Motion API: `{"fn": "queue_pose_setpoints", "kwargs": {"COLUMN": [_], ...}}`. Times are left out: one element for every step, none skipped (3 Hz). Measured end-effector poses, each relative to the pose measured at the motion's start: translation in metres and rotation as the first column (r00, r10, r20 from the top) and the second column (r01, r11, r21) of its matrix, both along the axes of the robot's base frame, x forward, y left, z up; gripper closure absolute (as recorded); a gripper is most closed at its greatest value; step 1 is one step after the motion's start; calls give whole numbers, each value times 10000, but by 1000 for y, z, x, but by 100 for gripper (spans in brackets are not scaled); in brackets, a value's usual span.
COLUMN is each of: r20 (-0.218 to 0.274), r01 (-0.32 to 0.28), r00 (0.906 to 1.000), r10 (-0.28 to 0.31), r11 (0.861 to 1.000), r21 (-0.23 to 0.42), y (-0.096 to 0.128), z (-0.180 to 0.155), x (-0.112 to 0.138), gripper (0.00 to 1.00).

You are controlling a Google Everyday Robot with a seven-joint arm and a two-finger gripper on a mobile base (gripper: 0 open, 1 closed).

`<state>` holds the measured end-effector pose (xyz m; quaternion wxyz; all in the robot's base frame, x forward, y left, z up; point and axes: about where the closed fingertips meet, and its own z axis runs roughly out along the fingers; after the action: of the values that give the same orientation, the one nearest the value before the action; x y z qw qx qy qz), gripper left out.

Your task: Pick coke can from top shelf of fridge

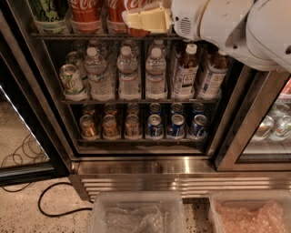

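Red coke cans stand on the top shelf [91, 36] of the fridge [182, 177], cut off by the top of the view. One coke can [85, 13] is at the left, a second [113, 11] is beside it, and a third [137, 32] shows in my gripper. My gripper [146, 20], with pale yellow pads on a white arm [227, 22], is at top-shelf height closed around that third can and hides most of it.
A green-and-white can [47, 11] stands left of the coke cans. The middle rack holds water bottles [127, 73] and a green can [72, 81]. The lower rack holds small gold cans [110, 126] and blue cans [176, 125]. Two plastic bins [136, 214] and a black cable [50, 200] lie on the floor.
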<state>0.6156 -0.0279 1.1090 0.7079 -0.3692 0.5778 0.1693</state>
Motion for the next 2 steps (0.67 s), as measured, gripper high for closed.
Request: {"fn": "queue_pose_setpoints", "kwargs": {"r20": [-65, -250], "r01": [-163, -289], "r00": [9998, 9993], "r10": [163, 289], "r11": [9999, 9996], "r21": [-4, 6], "y": [0, 0], "z": [-2, -8], "x": [-5, -10], "gripper": [100, 100]}}
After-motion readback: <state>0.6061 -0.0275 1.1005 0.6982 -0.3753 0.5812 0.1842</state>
